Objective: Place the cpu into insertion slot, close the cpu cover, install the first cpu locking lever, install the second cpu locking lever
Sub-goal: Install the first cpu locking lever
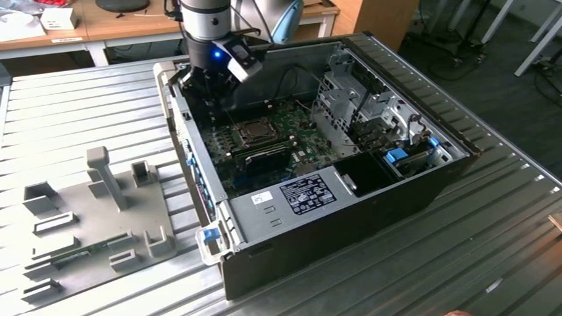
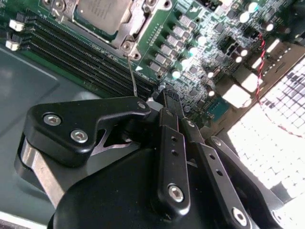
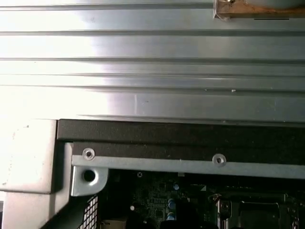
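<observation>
In the second wrist view the cpu lies with its grey metal top up inside the insertion slot on the green board. The silver cpu cover sits flat around its edge. A thin wire locking lever sticks out from the slot's corner toward my gripper, whose black fingers are pressed together with nothing between them. Whether the tip touches the lever I cannot tell. In the exterior view the gripper hangs inside the open computer case, at the corner beyond the insertion slot.
Long black memory slots run beside the socket. The case wall and its metal rim stand close by. A drive cage fills the case's side at the exterior view's right. A grey fixture plate lies on the slatted table.
</observation>
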